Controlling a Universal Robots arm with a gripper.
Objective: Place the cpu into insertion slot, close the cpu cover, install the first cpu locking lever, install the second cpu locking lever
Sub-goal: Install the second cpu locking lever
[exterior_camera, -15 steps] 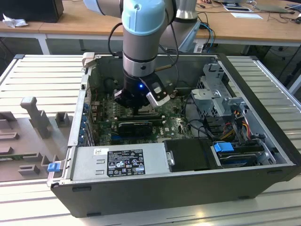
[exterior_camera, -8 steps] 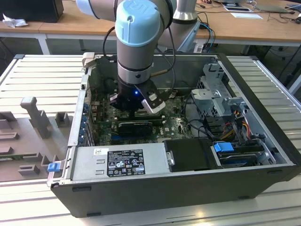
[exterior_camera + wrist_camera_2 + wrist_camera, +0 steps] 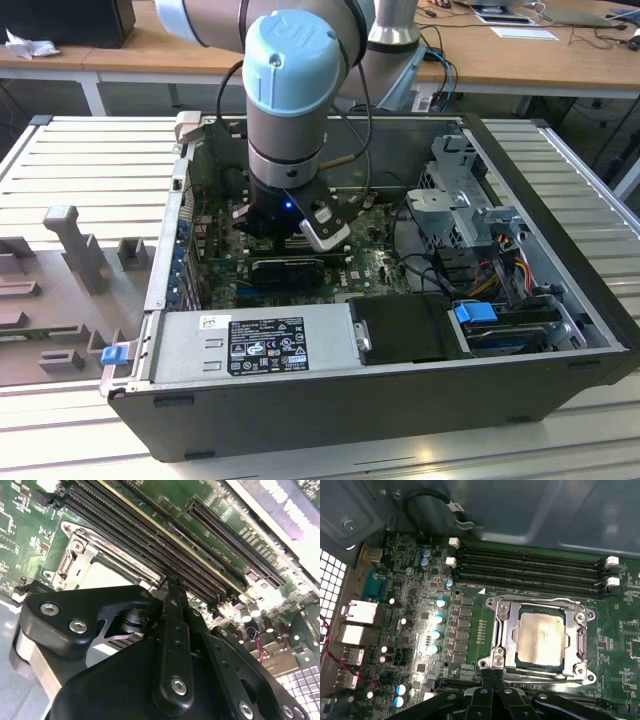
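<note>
In the first wrist view the cpu (image 3: 541, 637) lies flat in the insertion slot (image 3: 566, 668), its pale metal face showing through the window of the cpu cover (image 3: 503, 627). The cover lies down flat over it. Thin wire levers run along the far edge (image 3: 535, 599) and one side (image 3: 583, 640) of the cover. My gripper (image 3: 493, 677) is shut with nothing between its fingers, its tips right at the near corner of the socket by a screw. The second wrist view shows the gripper (image 3: 172, 587) over the socket's edge (image 3: 75, 550).
Several long black memory slots (image 3: 530, 570) run just beyond the socket. Capacitors (image 3: 439, 625) and rear ports (image 3: 357, 612) stand to one side. In the exterior view my arm (image 3: 290, 90) reaches down into the open computer case (image 3: 560, 300), with the power supply (image 3: 250, 345) and drive cage (image 3: 470, 210) around it.
</note>
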